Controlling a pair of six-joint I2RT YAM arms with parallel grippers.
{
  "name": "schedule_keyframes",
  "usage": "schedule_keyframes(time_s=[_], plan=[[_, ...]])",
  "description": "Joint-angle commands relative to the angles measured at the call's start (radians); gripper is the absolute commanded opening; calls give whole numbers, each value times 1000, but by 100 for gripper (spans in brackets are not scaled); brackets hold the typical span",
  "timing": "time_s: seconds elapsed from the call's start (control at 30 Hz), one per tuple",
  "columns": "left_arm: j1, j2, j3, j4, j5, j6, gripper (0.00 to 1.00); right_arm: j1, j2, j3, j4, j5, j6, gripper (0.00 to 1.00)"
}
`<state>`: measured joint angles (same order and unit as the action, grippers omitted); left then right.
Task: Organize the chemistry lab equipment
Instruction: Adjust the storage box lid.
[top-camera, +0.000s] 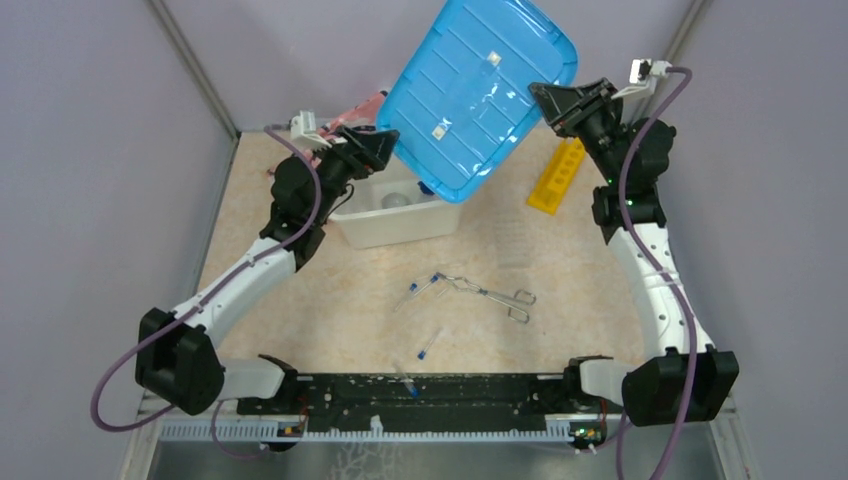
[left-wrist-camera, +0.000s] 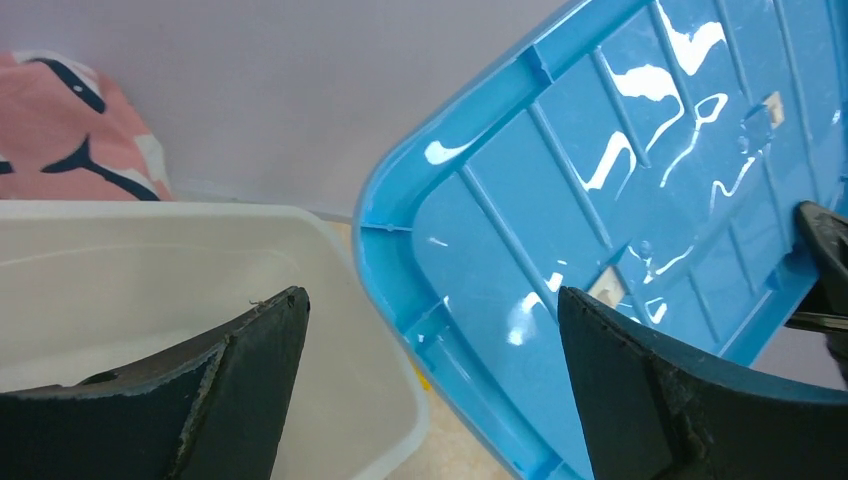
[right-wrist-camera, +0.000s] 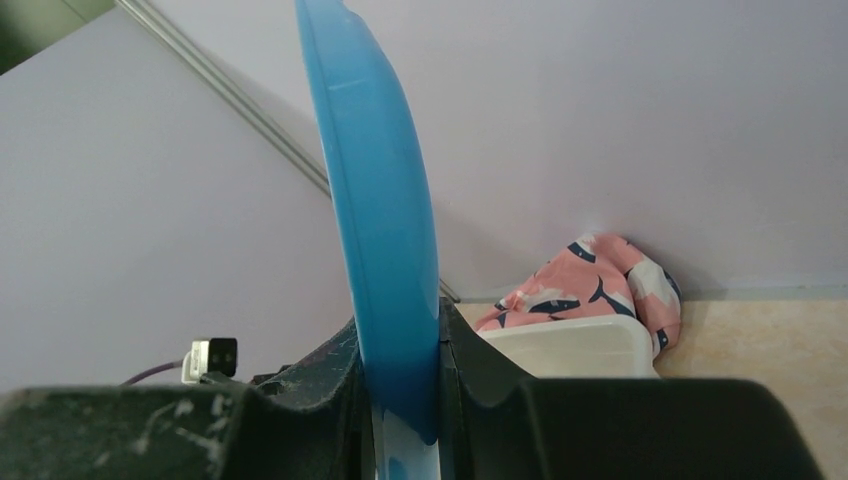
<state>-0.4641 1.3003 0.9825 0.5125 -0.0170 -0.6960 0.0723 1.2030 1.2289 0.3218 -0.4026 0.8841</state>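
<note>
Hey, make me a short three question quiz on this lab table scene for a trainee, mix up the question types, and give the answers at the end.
1. Fill in: the yellow rack lies beside the ___ arm.
2. True or false: the left gripper is clamped on the blue lid.
3. The tongs lie: A on the rack; B on the table; C in the left gripper.

Key: 1 right. 2 false, the right gripper holds it. 3 B.
</note>
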Motion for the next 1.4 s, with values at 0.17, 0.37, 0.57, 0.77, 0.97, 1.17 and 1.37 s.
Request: schedule_keyframes(time_s=[0.17, 0.37, 0.57, 0.77, 0.97, 1.17, 1.37], plan=[[25, 44, -18, 123, 198, -149, 99, 22, -22, -11, 148, -3, 54, 0], [39, 58, -74, 201, 214, -205, 99, 30, -15, -25, 179, -18, 84, 0], [51, 117, -79, 377, 307, -293, 99, 44, -1, -59, 222, -28, 120, 0], [53, 160, -76, 490, 356, -347, 99, 73, 11, -84, 245, -25, 128, 0], [53, 184, -75, 557, 411, -373, 97, 91, 28, -102, 272, -18, 143, 0], [60, 190, -93, 648, 481, -389, 76, 95, 44, -111, 284, -13, 144, 0], [71, 200, -114, 704, 498, -387, 13, 95, 50, -123, 270, -7, 128, 0]])
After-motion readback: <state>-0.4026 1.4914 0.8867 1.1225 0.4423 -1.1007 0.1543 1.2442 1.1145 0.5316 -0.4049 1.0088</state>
